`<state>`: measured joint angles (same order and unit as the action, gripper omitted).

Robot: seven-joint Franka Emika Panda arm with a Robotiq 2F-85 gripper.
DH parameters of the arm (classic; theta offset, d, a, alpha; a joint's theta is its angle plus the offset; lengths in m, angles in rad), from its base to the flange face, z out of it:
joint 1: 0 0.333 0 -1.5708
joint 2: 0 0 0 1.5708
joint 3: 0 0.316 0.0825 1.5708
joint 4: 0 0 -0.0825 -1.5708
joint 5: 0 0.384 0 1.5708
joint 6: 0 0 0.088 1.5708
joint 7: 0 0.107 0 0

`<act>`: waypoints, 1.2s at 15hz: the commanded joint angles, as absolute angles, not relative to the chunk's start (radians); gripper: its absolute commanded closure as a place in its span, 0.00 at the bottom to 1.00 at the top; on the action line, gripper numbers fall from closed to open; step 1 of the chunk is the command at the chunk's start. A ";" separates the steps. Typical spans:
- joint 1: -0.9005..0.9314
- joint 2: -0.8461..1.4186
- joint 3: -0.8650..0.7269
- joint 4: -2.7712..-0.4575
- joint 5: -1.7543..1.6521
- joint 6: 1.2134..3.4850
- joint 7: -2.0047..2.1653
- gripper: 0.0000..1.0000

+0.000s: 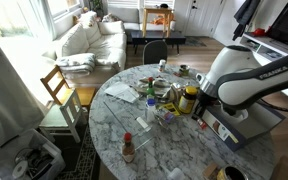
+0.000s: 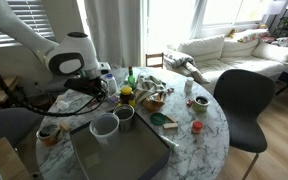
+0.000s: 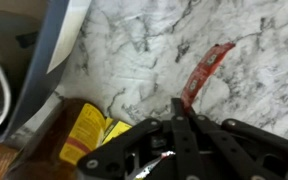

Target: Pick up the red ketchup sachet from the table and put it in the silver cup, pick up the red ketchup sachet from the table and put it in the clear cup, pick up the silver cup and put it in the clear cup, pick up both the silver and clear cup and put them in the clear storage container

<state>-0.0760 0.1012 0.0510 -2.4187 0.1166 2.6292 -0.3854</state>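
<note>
End effector (image 3: 177, 104): fingers pressed together | sachet (image 3: 207, 70) off bench (image 3: 134, 50), between tips | jar (image 3: 88, 135) close alongside | silver cup (image 2: 124, 114), clear cup (image 2: 103, 126) apart

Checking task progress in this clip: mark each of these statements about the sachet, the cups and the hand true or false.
1. A red ketchup sachet lies on the marble table. False: it is held in the hand.
2. The silver cup sits inside the clear cup. False: they stand side by side.
3. Both cups are in the clear storage container. False: they stand just outside it.
4. The hand is shut and grips no sachet. False: it grips the red sachet.
</note>
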 commanded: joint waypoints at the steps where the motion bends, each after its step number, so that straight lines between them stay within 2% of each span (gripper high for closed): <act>1: -0.072 -0.137 -0.004 -2.532 -0.020 2.521 -0.274 1.00; 8: -0.194 -0.341 -0.064 -2.602 -0.339 2.418 -0.008 1.00; 15: -0.260 -0.335 -0.099 -2.626 -0.397 2.430 0.015 1.00; 16: -0.261 -0.329 -0.104 -2.629 -0.393 2.440 0.012 0.83; 18: -0.258 -0.314 -0.110 -2.629 -0.384 2.467 0.012 0.85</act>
